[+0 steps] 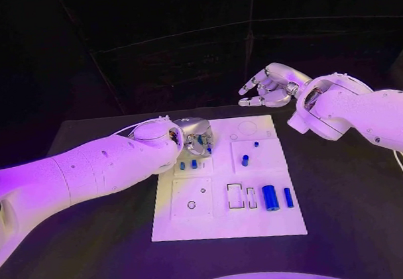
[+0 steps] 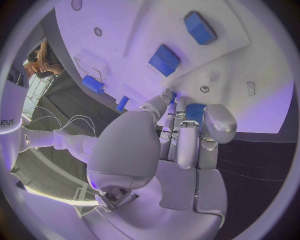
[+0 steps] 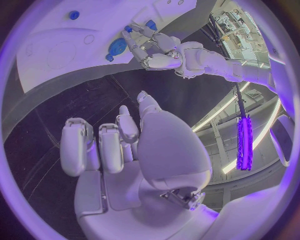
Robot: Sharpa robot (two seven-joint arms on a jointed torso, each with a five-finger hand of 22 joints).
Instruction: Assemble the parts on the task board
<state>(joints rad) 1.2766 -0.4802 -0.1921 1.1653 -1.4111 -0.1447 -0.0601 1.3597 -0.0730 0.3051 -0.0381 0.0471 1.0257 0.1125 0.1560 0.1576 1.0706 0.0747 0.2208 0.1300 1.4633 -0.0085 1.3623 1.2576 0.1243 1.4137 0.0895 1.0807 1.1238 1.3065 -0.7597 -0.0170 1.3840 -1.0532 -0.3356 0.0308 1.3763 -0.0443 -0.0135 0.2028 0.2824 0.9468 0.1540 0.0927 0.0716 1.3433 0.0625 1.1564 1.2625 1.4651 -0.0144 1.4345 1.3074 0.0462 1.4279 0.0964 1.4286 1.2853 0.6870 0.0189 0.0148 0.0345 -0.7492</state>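
Black table (image 1: pixel 97 256) carries the white task board (image 1: pixel 231 226) between my two arms. My left hand (image 1: pixel 194 139) reaches down onto the board's far left corner, fingers (image 2: pixel 177 131) pressed together around a blue part (image 2: pixel 195 111), shown by the left wrist view. Other blue parts (image 1: pixel 270 198) lie nearer me. My right hand (image 1: pixel 268 86) hangs beyond the board's far edge, fingers loosely spread, holding nothing.

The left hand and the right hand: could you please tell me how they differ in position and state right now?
The left hand is down over the task board, its fingertips at a blue part; the right hand is raised beyond the board's far edge, off the board. The left hand's fingers are gathered toward the part; the right hand's are loosely curled and hold nothing. Both are silver hands on white arms.
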